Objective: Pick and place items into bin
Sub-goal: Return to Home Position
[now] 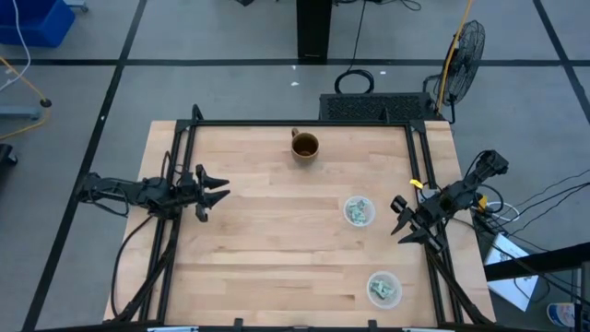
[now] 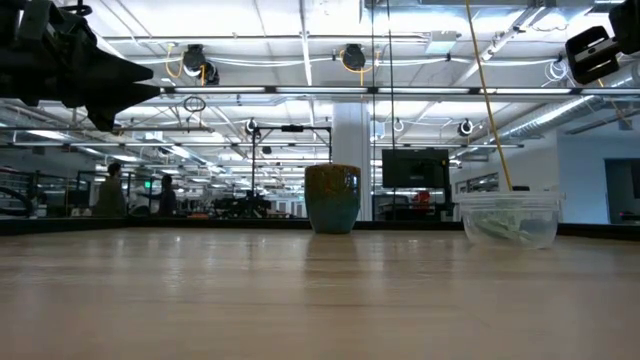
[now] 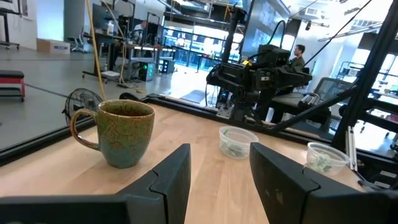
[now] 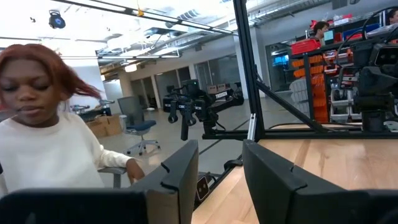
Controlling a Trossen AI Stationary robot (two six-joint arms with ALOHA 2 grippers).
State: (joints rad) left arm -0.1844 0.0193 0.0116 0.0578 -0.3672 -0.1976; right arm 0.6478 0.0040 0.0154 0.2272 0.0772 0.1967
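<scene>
The items are tiny pale green wrapped pieces lying inside two clear plastic cups: one cup point(image 1: 359, 211) point(image 3: 236, 142) point(image 2: 508, 220) toward the table's right, the other point(image 1: 383, 289) point(image 3: 326, 158) near the right front corner. My left gripper point(image 1: 219, 190) point(image 3: 217, 174) hovers open above the table's left side, pointing right. My right gripper point(image 1: 400, 221) point(image 4: 221, 171) is open at the right edge, just right of the first cup, pointing left. Neither gripper holds anything.
A brown-rimmed, green-glazed mug point(image 1: 305, 146) point(image 3: 124, 132) point(image 2: 333, 198) stands upright near the middle of the far edge. Black frame rails point(image 1: 304, 123) border the table's far, left and right sides. In the right wrist view a person point(image 4: 43, 130) in a white top shows beyond the table.
</scene>
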